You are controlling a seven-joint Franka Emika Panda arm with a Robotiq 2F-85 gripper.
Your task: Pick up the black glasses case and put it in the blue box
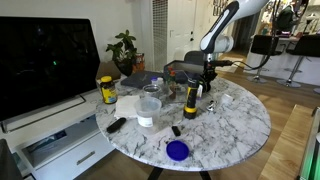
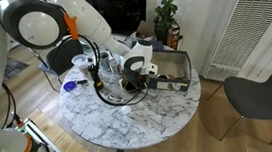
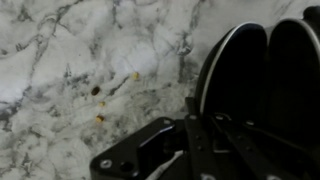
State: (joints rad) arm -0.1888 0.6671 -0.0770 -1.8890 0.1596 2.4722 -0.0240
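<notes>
The black glasses case [image 3: 240, 65] fills the right of the wrist view as a dark rounded shape at my gripper above the marble table [image 3: 70, 60]. My gripper [image 3: 215, 130] is low over the table and right against the case. Its fingertips are lost in the dark, so I cannot tell whether they grip it. In both exterior views the gripper [image 1: 208, 84] [image 2: 136, 78] hangs close to the tabletop, just beside the blue box, a dark box with upright sides at the table's far part.
An upright yellow-and-black cylinder [image 1: 190, 102] stands close to the gripper. A clear plastic tub [image 1: 150, 104], a yellow jar [image 1: 107, 90], a flat black bar [image 1: 116, 125] and a round blue disc [image 1: 177, 150] are on the table. A potted plant [image 1: 124, 48] stands behind.
</notes>
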